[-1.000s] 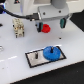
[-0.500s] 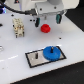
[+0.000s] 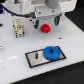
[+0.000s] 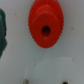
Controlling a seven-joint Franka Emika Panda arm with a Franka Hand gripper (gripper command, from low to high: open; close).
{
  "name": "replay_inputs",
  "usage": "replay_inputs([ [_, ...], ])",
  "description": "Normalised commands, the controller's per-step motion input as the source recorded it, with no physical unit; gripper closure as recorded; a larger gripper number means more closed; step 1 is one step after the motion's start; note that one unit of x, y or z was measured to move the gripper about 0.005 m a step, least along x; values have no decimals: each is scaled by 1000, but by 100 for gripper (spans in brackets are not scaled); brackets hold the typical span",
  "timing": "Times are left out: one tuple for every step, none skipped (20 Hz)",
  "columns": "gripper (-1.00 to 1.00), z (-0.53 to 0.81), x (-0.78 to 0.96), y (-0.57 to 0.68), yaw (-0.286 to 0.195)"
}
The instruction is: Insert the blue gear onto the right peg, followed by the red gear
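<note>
Hovering over the red gear [image 4: 46, 24], gripper [image 3: 45, 20] jaws look spread and empty; gear seems light, stiff plastic, so pinch the rim.

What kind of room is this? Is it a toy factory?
Probably not a factory. It looks like a robot test bench in a lab: a white table with a robot arm's gripper hanging over a small red gear, and a blue gear sitting on a grey plate with pegs.
</note>
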Motion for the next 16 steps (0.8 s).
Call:
replay_inputs([
  [-100,-312,-291,60,0],
  [-100,-314,-313,53,0],
  [-100,-335,-300,48,0],
  [-100,-344,-279,44,0],
  [-100,-320,-282,54,0],
  [-100,-304,-275,66,0],
  [-100,-300,-261,74,0],
  [-100,-286,-278,63,0],
  [-100,-303,-265,72,0],
  [-100,-314,-256,69,0],
  [-100,-315,-254,66,0],
  [-100,-311,-255,63,0],
  [-100,-310,-263,64,0],
  [-100,-299,-268,49,0],
  [-100,-284,-275,52,0],
  [100,0,0,6,0],
])
